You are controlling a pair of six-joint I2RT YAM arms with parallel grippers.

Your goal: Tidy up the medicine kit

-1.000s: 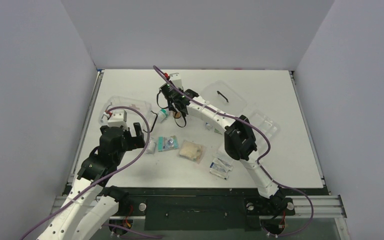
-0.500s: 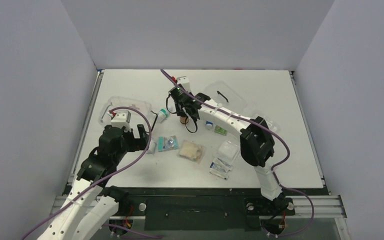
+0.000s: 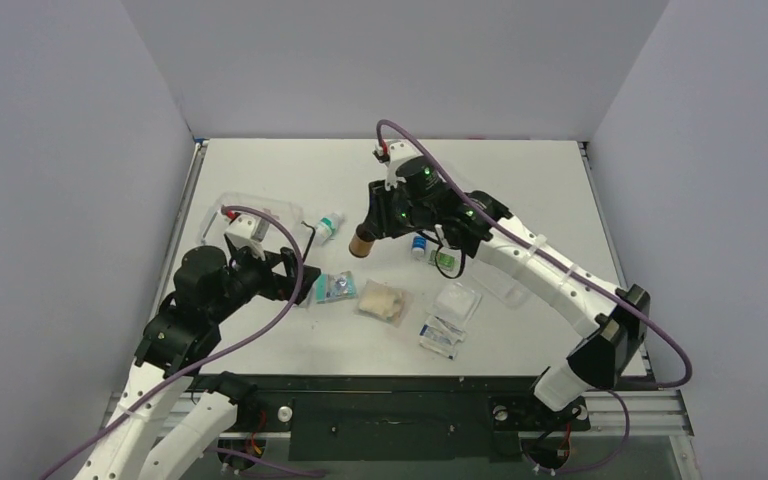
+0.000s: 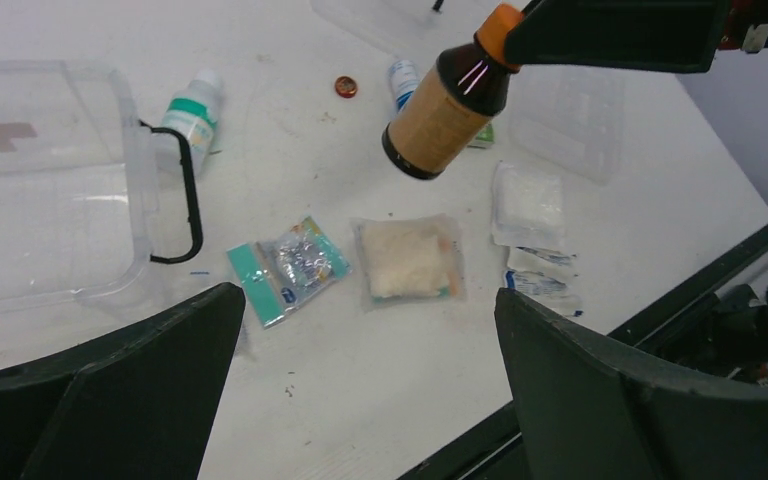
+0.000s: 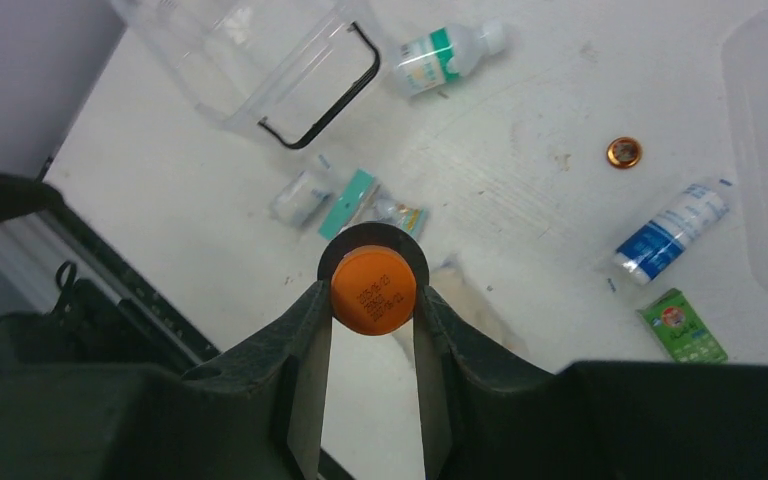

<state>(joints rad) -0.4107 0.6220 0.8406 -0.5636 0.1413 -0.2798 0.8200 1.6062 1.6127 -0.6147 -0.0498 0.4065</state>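
Right gripper (image 5: 372, 300) clasps the brown bottle (image 4: 447, 105) aloft; left gripper (image 4: 368, 300) jaws gape empty. The medicine kit (image 4: 50, 230) looks unfilled; packets (image 4: 408, 258) litter the bench (image 3: 520, 170).

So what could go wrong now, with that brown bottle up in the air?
1. The right gripper pinches the brown bottle only by its orange cap, so it might slip or swing and drop onto the packets lying nearby.
2. The left gripper hangs open beside the medicine kit; if the bottle heads there, the arms could bump.
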